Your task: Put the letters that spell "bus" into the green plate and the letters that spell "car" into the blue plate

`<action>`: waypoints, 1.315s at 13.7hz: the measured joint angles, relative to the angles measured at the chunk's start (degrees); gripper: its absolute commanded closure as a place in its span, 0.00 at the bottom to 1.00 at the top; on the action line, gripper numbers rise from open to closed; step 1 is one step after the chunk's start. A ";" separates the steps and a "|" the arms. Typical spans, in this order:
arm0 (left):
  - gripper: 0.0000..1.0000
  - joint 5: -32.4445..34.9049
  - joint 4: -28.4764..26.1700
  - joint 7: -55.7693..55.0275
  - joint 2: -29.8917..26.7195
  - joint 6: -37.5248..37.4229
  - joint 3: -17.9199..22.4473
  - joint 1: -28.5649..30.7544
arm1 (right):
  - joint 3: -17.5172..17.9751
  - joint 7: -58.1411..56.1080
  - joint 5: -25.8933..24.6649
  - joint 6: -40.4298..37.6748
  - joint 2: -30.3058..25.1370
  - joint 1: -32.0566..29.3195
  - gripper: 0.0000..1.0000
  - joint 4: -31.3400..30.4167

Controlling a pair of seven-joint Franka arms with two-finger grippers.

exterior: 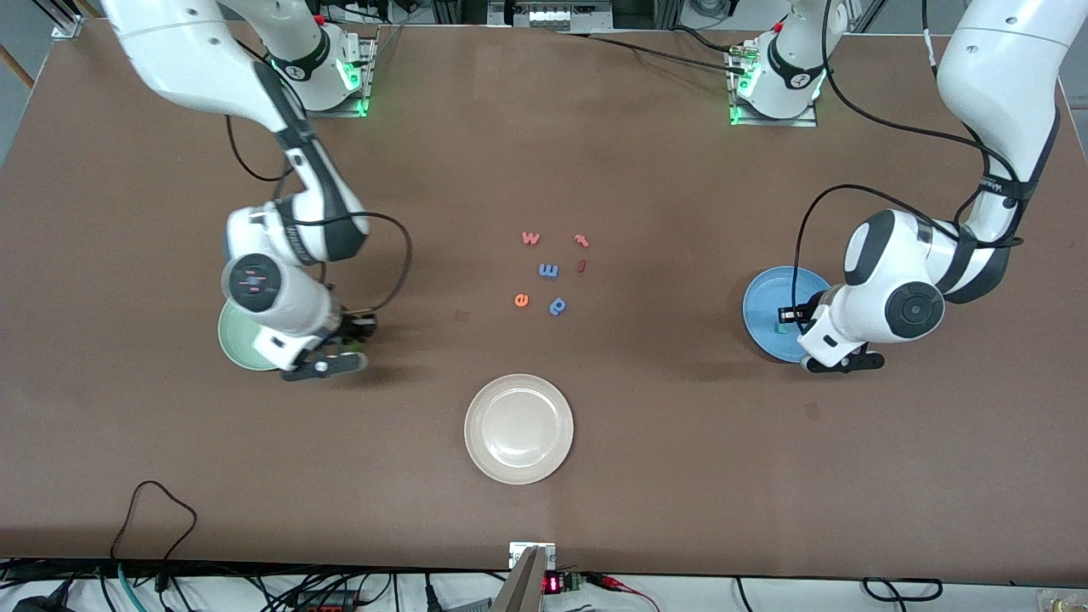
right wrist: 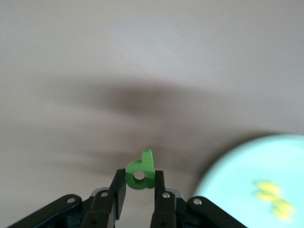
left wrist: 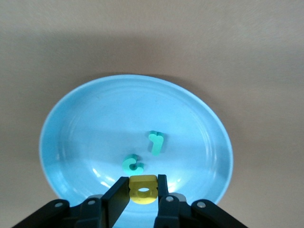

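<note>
My left gripper (left wrist: 143,190) hangs over the blue plate (left wrist: 85,142) and is shut on the yellow a (left wrist: 143,188). A teal c (left wrist: 132,164) and a teal r (left wrist: 156,141) lie in that plate. In the front view the left gripper (exterior: 790,316) sits above the blue plate (exterior: 765,297) at the left arm's end. My right gripper (right wrist: 139,183) is shut on the green b (right wrist: 141,175), over bare table just beside the green plate (right wrist: 237,175). Two blurred yellow letters (right wrist: 270,199) lie in that plate. The right arm covers much of the green plate (exterior: 234,340) in the front view.
A white plate (exterior: 518,428) sits mid-table, nearer the front camera. Farther back lie loose letters: a pink w (exterior: 530,238), a pink r-like letter (exterior: 581,240), a blue m (exterior: 548,270), a red i (exterior: 581,266), an orange e (exterior: 521,299), a blue p (exterior: 558,306).
</note>
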 measured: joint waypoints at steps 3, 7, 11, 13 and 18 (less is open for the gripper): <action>0.72 0.05 -0.44 -0.05 2.09 0.68 -0.30 0.02 | -0.67 -4.87 -0.11 -0.05 -2.76 -6.13 0.62 -7.70; 0.00 0.06 -0.27 -0.15 2.79 1.42 -0.98 -0.13 | -1.99 -8.33 -0.11 0.73 -3.92 -8.86 0.00 -9.64; 0.00 0.08 4.21 -0.16 1.09 1.62 -2.91 0.10 | -1.18 -8.34 -0.11 -8.72 -13.30 -8.34 0.00 -3.87; 0.00 0.10 6.86 0.43 -2.55 0.69 -3.36 0.15 | -1.14 -8.34 -0.08 -19.17 -17.26 -8.34 0.00 3.66; 0.00 0.03 19.16 7.65 -9.36 -11.07 -3.50 0.54 | -1.16 -8.34 -0.05 -31.23 -23.53 -8.27 0.00 12.49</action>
